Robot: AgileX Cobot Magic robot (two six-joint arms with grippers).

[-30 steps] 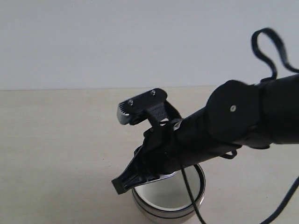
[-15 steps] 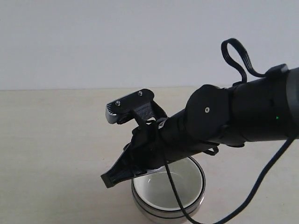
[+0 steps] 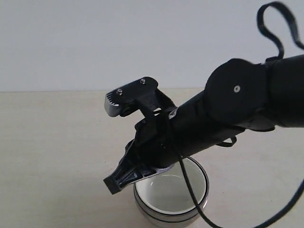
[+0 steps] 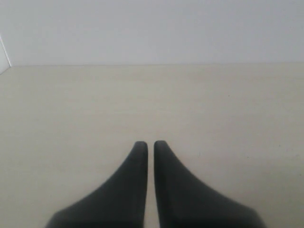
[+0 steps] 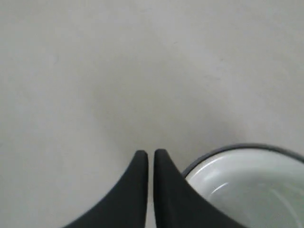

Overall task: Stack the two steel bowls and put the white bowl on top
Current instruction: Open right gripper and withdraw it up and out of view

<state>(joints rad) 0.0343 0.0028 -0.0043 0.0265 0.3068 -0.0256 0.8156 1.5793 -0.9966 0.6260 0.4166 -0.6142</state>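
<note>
1. The white bowl (image 3: 161,191) sits nested in the steel bowls (image 3: 165,220), one stack at the near edge of the table (image 3: 57,142), right of centre in the exterior view.
2. Orientation: all openings face straight up and the rims look level. Round parts, so there is no long axis in plan; the stack axis is vertical.
3. Only a shiny wall band shows under the white rim, with a dark line running round it. The base is cut by the frame edge, so I can't cleanly separate the two steel shells.
4. In the right wrist view a thin grey steel rim (image 5: 223,150) rings the white bowl (image 5: 247,190), concentric as far as visible.
5. The right gripper (image 3: 115,183) has its jaws together, with nothing between them. The arm slants down from the right and crosses over the far-left part of the stack.
6. Its tip points down-left and lies just outside the stack's left rim. Whether it touches is unclear.
7. Right wrist view confirms this: the right gripper (image 5: 150,153) has its fingers pressed shut over bare table, bowl rim just beside one finger.
8. The left gripper (image 4: 147,143) also has its jaws together and is empty, above bare table. No bowl shows in that view, and it is not seen in the exterior view.
9. A black cable (image 3: 189,192) hangs from the right arm and drapes across the white bowl's opening.
</note>
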